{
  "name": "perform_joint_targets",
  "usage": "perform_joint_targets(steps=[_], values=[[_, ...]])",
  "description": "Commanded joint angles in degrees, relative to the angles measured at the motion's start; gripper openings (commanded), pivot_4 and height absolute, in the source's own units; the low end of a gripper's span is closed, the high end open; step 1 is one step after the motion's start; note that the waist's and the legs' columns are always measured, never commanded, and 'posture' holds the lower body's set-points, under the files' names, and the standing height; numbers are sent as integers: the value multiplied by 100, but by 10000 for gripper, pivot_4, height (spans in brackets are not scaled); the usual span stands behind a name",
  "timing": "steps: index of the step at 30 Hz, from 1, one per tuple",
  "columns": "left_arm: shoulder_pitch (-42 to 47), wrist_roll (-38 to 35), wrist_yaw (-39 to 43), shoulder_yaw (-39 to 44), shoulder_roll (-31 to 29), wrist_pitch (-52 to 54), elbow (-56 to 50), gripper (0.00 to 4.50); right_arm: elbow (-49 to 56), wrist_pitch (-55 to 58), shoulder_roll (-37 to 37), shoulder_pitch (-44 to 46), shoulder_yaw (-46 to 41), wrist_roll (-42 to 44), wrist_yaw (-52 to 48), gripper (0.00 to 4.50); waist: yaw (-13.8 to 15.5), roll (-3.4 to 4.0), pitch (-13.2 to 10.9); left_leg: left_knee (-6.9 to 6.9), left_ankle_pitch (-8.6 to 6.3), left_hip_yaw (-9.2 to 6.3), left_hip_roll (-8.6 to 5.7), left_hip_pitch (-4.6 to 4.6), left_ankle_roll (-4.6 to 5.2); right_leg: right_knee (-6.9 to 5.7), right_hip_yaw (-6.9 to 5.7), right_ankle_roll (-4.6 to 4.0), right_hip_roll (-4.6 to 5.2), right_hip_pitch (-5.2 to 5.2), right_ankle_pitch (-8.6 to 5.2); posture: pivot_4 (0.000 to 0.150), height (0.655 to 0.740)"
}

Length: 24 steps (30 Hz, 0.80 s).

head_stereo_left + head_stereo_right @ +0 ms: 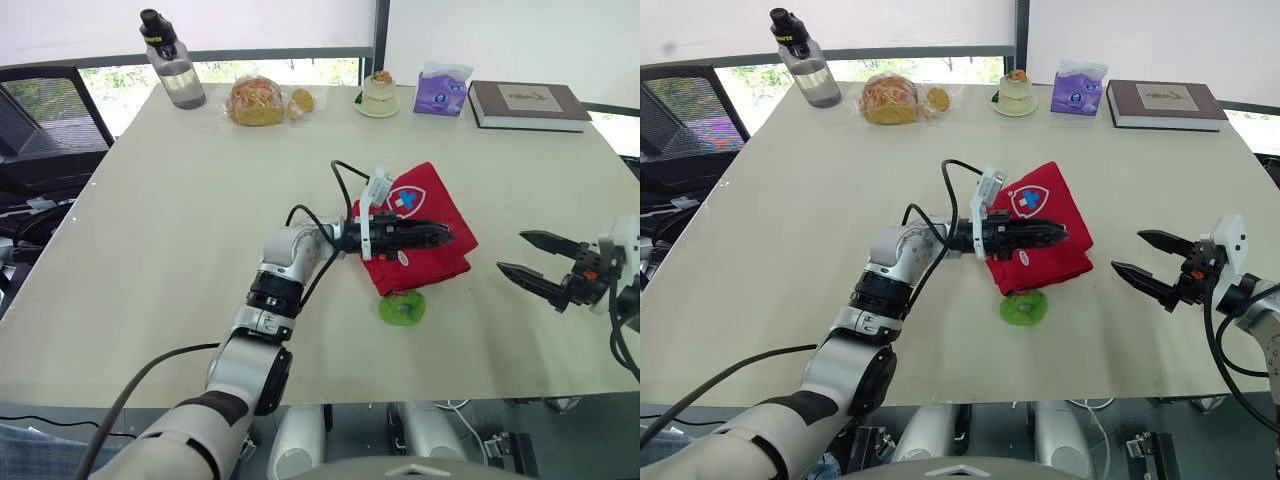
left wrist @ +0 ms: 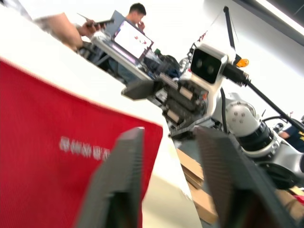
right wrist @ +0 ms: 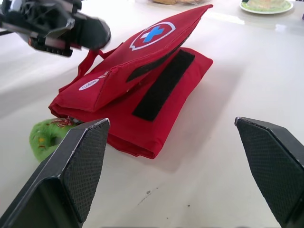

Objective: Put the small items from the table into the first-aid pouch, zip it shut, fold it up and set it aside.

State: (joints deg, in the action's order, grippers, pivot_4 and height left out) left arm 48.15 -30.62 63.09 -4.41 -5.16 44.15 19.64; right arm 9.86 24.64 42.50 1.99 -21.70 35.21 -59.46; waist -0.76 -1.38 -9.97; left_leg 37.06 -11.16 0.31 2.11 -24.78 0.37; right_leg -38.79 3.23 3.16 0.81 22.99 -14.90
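Folding seems in hand: pouch (image 1: 428,264) lies mid-bench (image 1: 180,250), flap half raised, left gripper (image 1: 448,238) parted above it, right gripper (image 1: 511,252) open nearby; next, press flap flat, though green item (image 1: 402,308) stays outside.

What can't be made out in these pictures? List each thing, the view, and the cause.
- Whether the red pouch is zipped: in the eye views the left gripper lies across it, and in the right wrist view the raised flap covers the zip.
- What the green item is: partly tucked under the pouch in the right wrist view.
- Title on the book: too small in the eye views.
- The pouch's white lettering in the left wrist view: blurred.
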Motion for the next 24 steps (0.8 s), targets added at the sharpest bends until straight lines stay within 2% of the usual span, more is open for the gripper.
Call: perform_joint_targets(steps=[1, 8, 13, 19, 24], values=[[348, 116, -511, 287, 182, -677, 12, 330, -13, -137, 33, 64, -55, 25, -12, 45000, 1, 0, 0, 0, 0, 0, 0, 0, 0, 0, 0, 0, 0, 0, 0, 1500, 7400], [780, 1290, -1739, 74, 426, -2384, 1145, 330, -16, -181, 20, 54, -33, 16, 0, 45000, 7, -2, -1, -1, 0, 4, -1, -2, 0, 9, 4, 2, 0, -1, 1, 1500, 7400], [991, 1910, -2013, -236, 439, -2688, 2066, 330, -5, -191, 27, 34, -36, 18, 12, 45000, -1, -2, -1, -14, 0, 3, -1, -1, 0, 16, 2, 2, -3, 1, 1, 1500, 7400], [1326, 2629, -1870, -827, 710, -2966, 3116, 330, 57, -175, 3, 42, -7, 18, 78, 45000, 21, 0, 1, -16, 0, 1, -2, -2, 0, 24, -1, 3, -2, -2, 0, 1500, 7400], [1377, 2933, -1279, -1188, 919, -3124, 3200, 330, 137, -157, 26, -59, -68, 53, 108, 45000, 53, 1, 1, -18, 0, 1, -3, -3, 0, 28, -2, 2, 0, -2, 0, 1500, 7400]])
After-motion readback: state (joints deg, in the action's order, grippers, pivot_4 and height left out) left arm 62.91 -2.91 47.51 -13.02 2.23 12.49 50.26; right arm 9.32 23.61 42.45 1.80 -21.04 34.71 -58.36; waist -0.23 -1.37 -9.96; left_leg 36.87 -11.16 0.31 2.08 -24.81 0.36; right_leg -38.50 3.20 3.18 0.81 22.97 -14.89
